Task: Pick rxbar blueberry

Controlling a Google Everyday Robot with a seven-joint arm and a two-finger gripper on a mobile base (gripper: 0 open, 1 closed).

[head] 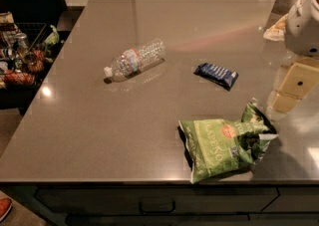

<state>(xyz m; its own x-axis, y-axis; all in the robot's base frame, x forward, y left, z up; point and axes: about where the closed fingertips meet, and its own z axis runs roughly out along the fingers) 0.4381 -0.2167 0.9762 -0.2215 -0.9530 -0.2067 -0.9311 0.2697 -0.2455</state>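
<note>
The rxbar blueberry [216,75] is a small flat dark navy bar with pale lettering. It lies on the grey countertop [99,135], right of centre. My gripper [291,91] hangs at the right edge of the view, right of the bar and a little nearer than it, above the counter and apart from it. Its two pale fingers [299,80] stand apart with nothing between them. The white arm body [305,21] is above it.
A clear plastic water bottle [134,59] lies on its side left of the bar. A large green chip bag [224,143] lies near the front edge. A wire basket of items [22,56] stands off the counter's left side. A pale object [275,29] sits at the far right.
</note>
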